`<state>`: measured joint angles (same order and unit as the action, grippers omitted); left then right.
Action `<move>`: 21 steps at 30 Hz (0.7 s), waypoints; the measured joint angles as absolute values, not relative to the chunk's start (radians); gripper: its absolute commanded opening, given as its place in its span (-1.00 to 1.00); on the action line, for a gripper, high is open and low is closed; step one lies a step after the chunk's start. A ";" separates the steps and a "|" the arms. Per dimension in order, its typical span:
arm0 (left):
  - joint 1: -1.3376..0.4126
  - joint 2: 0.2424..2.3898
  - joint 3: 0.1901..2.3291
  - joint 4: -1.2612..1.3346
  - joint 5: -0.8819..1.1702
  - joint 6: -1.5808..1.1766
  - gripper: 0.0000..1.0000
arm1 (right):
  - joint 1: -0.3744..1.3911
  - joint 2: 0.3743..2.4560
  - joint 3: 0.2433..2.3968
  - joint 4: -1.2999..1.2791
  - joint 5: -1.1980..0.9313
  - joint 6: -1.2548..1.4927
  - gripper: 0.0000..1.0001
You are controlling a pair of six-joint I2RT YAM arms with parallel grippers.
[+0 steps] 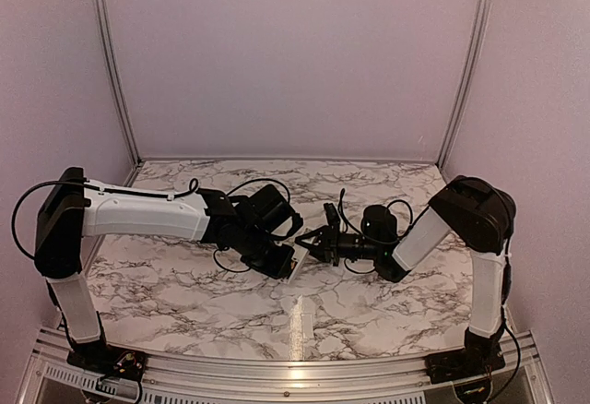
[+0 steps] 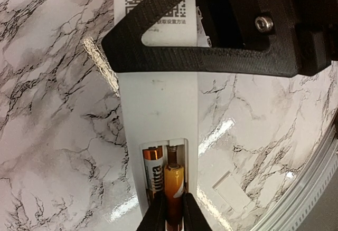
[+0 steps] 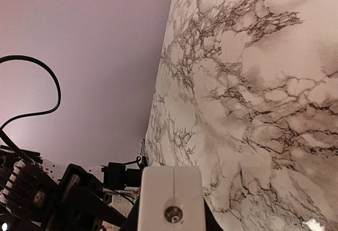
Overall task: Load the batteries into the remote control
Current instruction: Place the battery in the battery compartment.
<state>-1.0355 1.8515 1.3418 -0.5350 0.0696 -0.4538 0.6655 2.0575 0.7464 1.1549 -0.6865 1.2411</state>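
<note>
Left jaws pinching the battery [image 2: 174, 186], right jaws clamping the remote control [image 2: 158, 109], you compress the spring [image 2: 172, 151] first, then seat it

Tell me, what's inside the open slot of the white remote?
One battery lies seated; beside it a second battery with a spring at its end. The right gripper holds the remote's other end.
</note>
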 measured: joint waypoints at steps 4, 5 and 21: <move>-1.036 1.857 1.346 -0.540 0.069 -0.453 -0.55 | 0.666 2.064 0.746 1.160 -0.682 1.250 -1.00; -1.036 1.858 1.346 -0.541 0.070 -0.454 -0.50 | 0.666 2.066 0.746 1.163 -0.681 1.253 -1.00; -1.032 1.814 1.336 -0.536 0.041 -0.446 -0.10 | 0.668 2.082 0.746 1.221 -0.680 1.283 -1.00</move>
